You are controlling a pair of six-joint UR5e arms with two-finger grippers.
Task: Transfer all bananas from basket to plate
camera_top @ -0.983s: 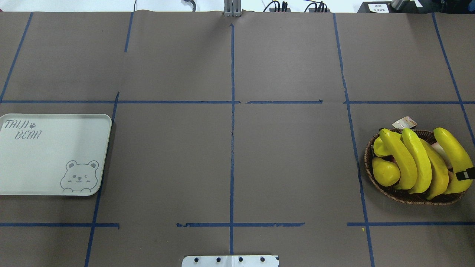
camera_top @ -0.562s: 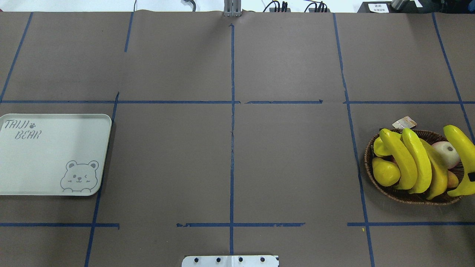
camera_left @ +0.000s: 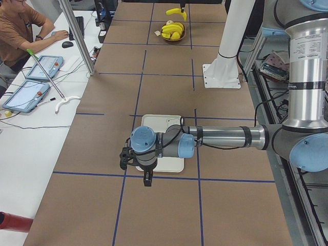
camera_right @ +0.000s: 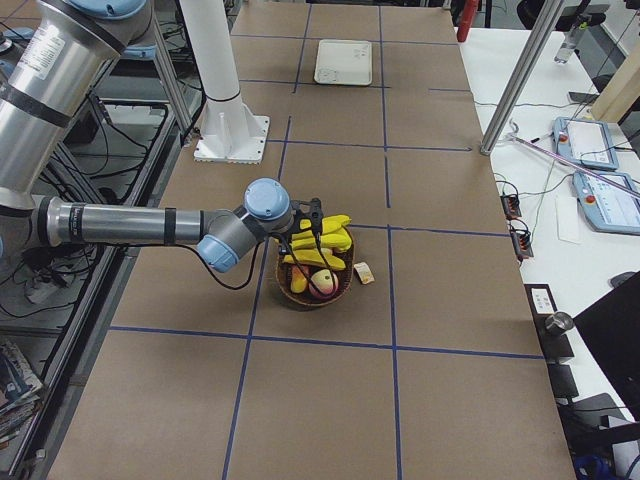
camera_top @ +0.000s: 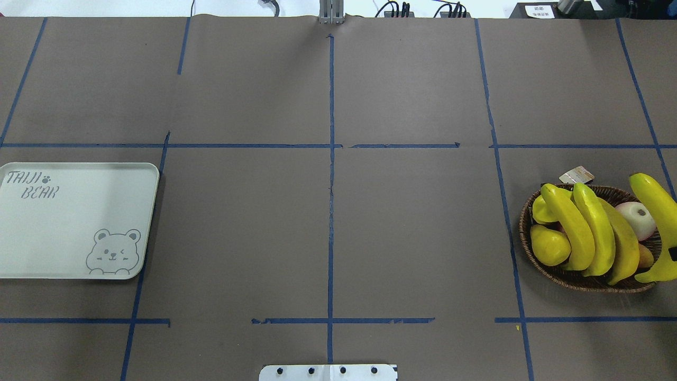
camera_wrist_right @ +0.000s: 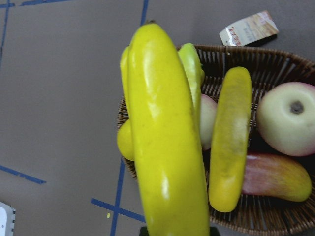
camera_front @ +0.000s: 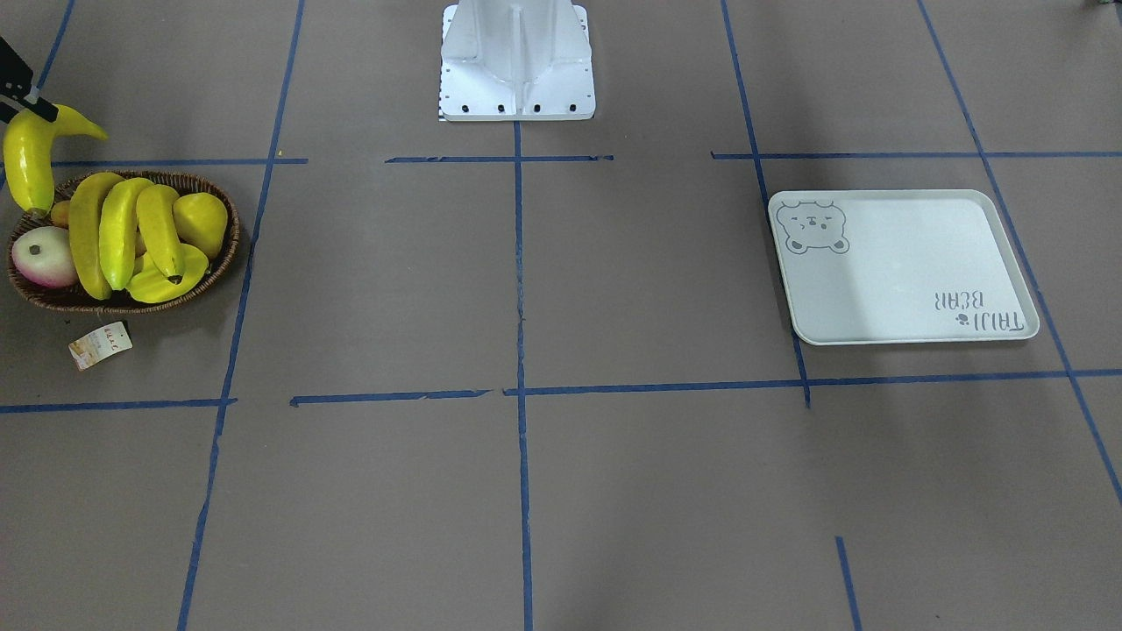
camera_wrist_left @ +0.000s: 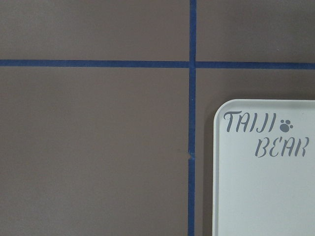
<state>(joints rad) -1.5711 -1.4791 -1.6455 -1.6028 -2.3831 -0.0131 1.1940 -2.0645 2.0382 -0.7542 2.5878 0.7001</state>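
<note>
Silver tubular arms (camera_left: 225,137), pale blue joint caps (camera_left: 142,138), black right pincer (camera_right: 316,228), white pedestal (camera_front: 517,61).

The table (camera_top: 412,233) is covered in brown paper, marked into large rectangles by blue tape lines (camera_top: 331,211). A white pedestal (camera_front: 517,61) is bolted at the middle of its robot-side edge. Well to the pedestal's left, on the robot's own left, the plate (camera_top: 79,233) lies flat. Well to the pedestal's right stands the basket (camera_top: 582,283), with its paper tag (camera_top: 576,174) lying on the paper just beyond the basket's far rim.
</note>
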